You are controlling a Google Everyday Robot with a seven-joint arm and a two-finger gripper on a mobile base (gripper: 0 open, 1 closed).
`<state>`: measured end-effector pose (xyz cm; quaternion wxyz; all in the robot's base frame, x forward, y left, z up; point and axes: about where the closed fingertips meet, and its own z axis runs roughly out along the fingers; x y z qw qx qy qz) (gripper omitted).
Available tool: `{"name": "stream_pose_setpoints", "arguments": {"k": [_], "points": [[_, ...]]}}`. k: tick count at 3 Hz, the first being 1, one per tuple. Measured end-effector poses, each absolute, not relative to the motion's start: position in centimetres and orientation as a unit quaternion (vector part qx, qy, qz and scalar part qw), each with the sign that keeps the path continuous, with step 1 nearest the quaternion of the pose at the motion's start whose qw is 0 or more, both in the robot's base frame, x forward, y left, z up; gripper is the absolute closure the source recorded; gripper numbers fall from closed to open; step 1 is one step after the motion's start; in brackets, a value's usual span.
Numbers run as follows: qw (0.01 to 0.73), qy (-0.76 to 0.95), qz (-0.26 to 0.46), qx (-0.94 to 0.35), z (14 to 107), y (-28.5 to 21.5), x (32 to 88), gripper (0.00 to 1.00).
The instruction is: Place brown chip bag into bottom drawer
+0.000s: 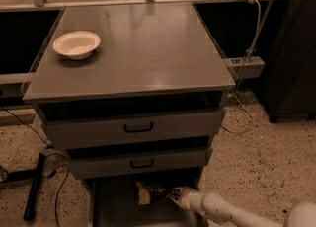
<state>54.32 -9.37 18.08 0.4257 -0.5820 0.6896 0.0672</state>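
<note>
The brown chip bag (149, 192) lies in the bottom drawer (118, 206), near its back under the middle drawer, with a pale yellow end toward the left. The bottom drawer is pulled out and its grey floor shows at the lower edge of the camera view. My gripper (173, 195) reaches in from the lower right on a white arm and its tip is at the bag's right end. The bag is partly hidden by the drawer above.
The grey cabinet top (148, 48) holds a white bowl (76, 44) at its left. Two upper drawers with black handles (138, 128) are slightly open. A black stand and cables (37, 184) lie on the floor at left. A dark cabinet (291, 48) stands at right.
</note>
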Motion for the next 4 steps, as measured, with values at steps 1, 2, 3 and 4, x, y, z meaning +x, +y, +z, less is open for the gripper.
{"name": "stream_pose_setpoints", "arguments": {"k": [1, 2, 3, 4], "points": [[0.426, 0.69, 0.067, -0.582, 18.07, -9.37, 54.32, 0.41], [0.426, 0.69, 0.067, -0.582, 18.07, -9.37, 54.32, 0.18], [0.426, 0.69, 0.067, -0.582, 18.07, -9.36, 54.32, 0.0], [0.426, 0.69, 0.067, -0.582, 18.07, -9.36, 54.32, 0.0]]}}
